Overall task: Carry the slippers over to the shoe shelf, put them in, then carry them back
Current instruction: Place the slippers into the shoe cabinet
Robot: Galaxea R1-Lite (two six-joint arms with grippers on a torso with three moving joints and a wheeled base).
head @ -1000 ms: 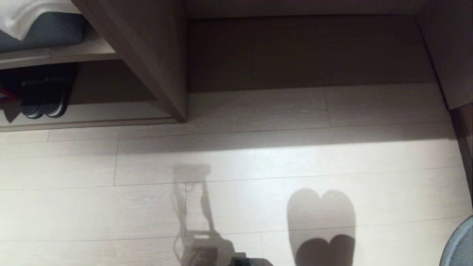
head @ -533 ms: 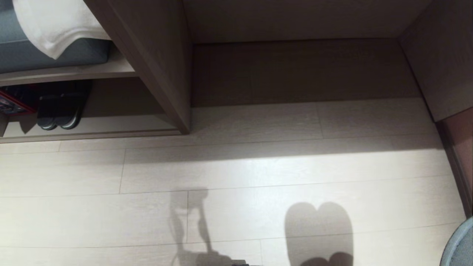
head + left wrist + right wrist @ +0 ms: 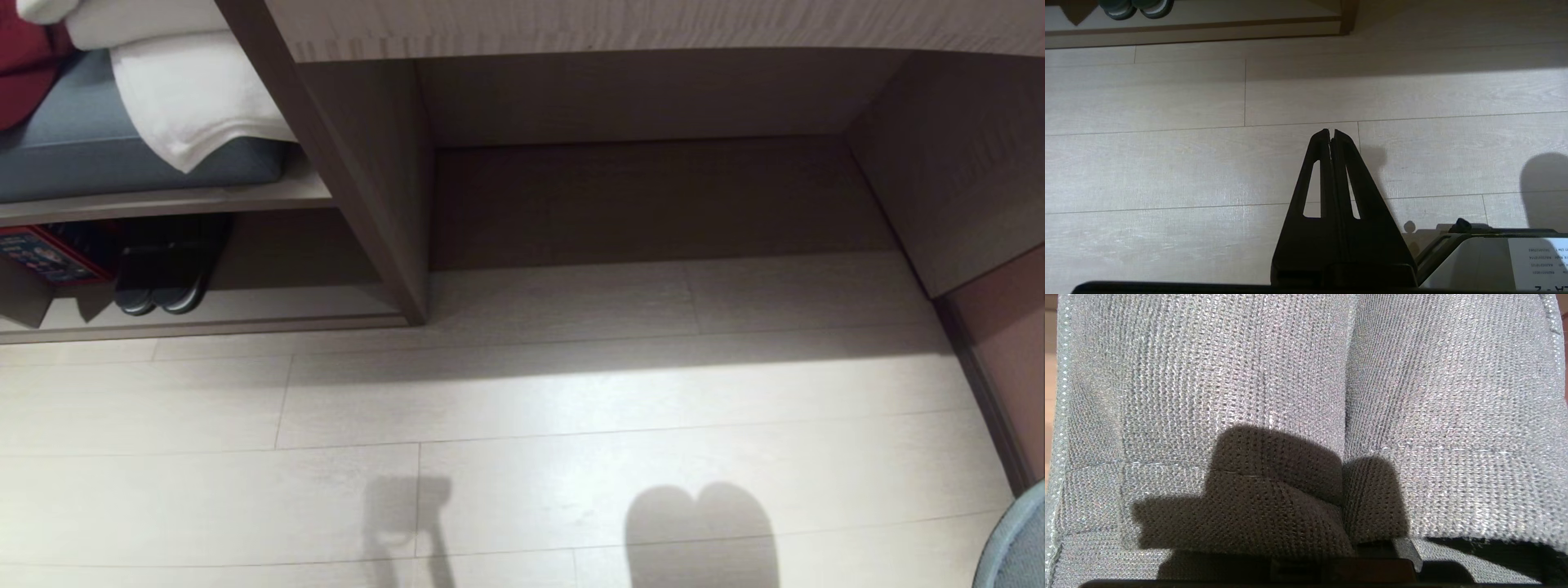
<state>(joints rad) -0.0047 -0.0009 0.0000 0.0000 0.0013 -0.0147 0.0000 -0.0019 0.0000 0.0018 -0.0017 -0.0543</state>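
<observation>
- My right gripper is clamped shut on the pair of flat grey-blue knitted fabric slippers (image 3: 1306,396); its wrist view is filled by their weave, two panels side by side, and my fingers are hidden under the cloth.
- My left gripper (image 3: 1331,132) hangs over the pale wood-plank floor (image 3: 571,392), its black fingers pressed together and holding nothing.
- Neither arm shows in the head view; only their shadows fall on the planks, one of them heart-shaped.
- The low beige-brown wood-grain shoe shelf (image 3: 269,314) sits at the far left, with a dark near-black pair of slippers (image 3: 159,278) on its pale base board.
- Above that, a white folded towel (image 3: 192,106) lies on a grey-blue cushion (image 3: 98,159).
</observation>
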